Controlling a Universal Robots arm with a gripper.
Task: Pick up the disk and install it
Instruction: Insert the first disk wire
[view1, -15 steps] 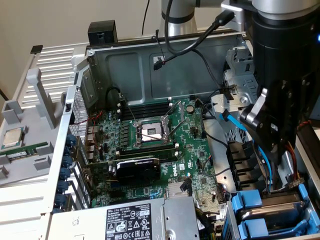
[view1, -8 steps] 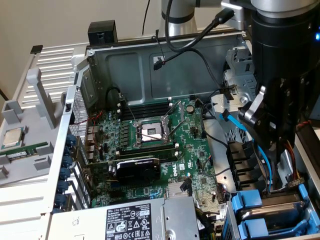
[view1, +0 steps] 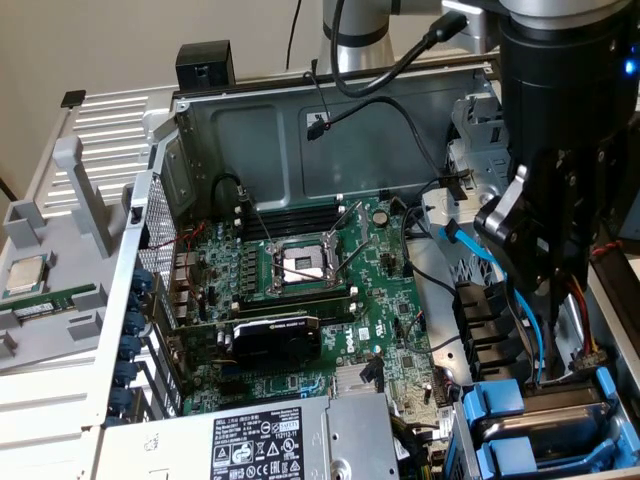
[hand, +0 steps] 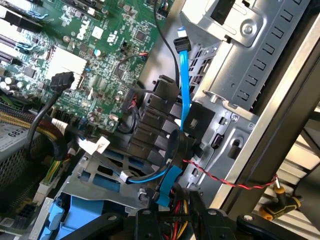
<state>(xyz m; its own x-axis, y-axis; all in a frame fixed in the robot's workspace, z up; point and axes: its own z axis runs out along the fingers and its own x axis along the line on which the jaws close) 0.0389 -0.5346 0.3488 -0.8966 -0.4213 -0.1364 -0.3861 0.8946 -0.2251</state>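
Observation:
My black gripper (view1: 545, 285) hangs low on the exterior view's right, inside the open computer case and just above the drive cage (view1: 600, 400). One blue plastic carrier frame sits in that cage, directly below the gripper. I cannot tell whether it carries the disk. In the wrist view the gripper's black linkage (hand: 175, 225) sits over the cage, with a blue carrier (hand: 75, 212) beside it. Nothing shows between the linkage arms but cables.
A blue data cable (view1: 470, 250) (hand: 184, 85) and black power plugs (view1: 485, 320) crowd the space beside the gripper. The green motherboard (view1: 390, 300) with its open processor socket (view1: 300, 265) fills the case middle. A processor chip (view1: 25, 275) lies on the grey panel at the left.

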